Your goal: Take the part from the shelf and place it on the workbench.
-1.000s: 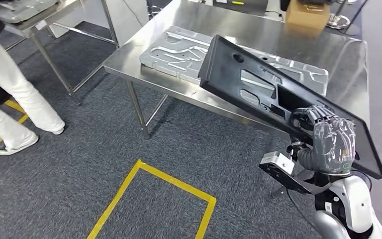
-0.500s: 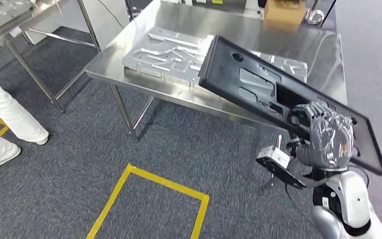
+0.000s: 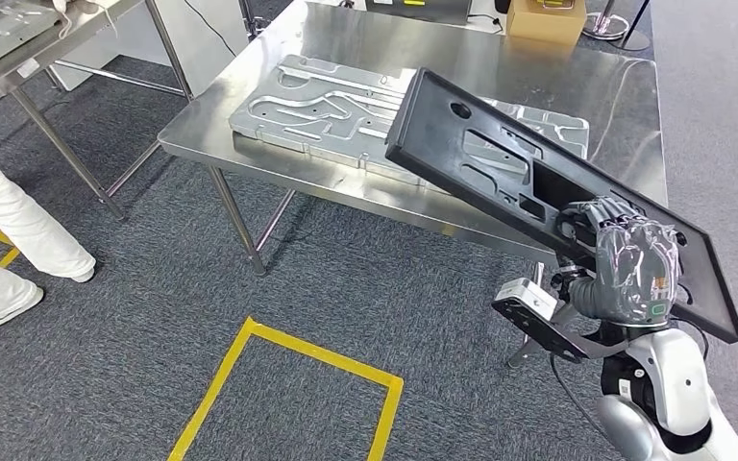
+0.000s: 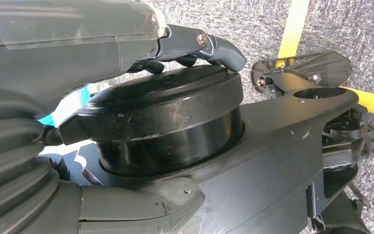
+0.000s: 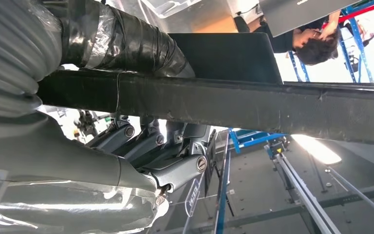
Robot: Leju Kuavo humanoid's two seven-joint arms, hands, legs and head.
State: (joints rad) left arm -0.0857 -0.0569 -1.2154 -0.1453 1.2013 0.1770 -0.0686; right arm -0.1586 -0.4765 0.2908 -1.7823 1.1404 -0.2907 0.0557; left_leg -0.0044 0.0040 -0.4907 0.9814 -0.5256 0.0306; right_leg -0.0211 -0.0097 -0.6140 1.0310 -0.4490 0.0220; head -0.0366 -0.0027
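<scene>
The part is a long black flat panel (image 3: pixel 480 158) with cut-outs. My right hand (image 3: pixel 631 272) grips it near its lower end and carries it tilted, its far end reaching over the front edge of the steel workbench (image 3: pixel 500 72). In the right wrist view the panel's dark edge (image 5: pixel 233 102) runs across the picture with my right hand (image 5: pixel 107 161) wrapped around it. My left hand (image 4: pixel 126 39) hangs at my side above the carpet, thumb and fingers apart, holding nothing.
A silver stamped metal plate (image 3: pixel 317 101) lies on the workbench under the panel's far end, and a cardboard box (image 3: pixel 544 19) stands at the back. A person's legs in white trousers (image 3: pixel 14 226) stand at the left by another steel table (image 3: pixel 19 34). Yellow tape (image 3: pixel 288 341) marks the carpet.
The whole picture has shifted, so the camera has moved: the workbench now sits further left. The black panel stays in my right hand at the same tilt.
</scene>
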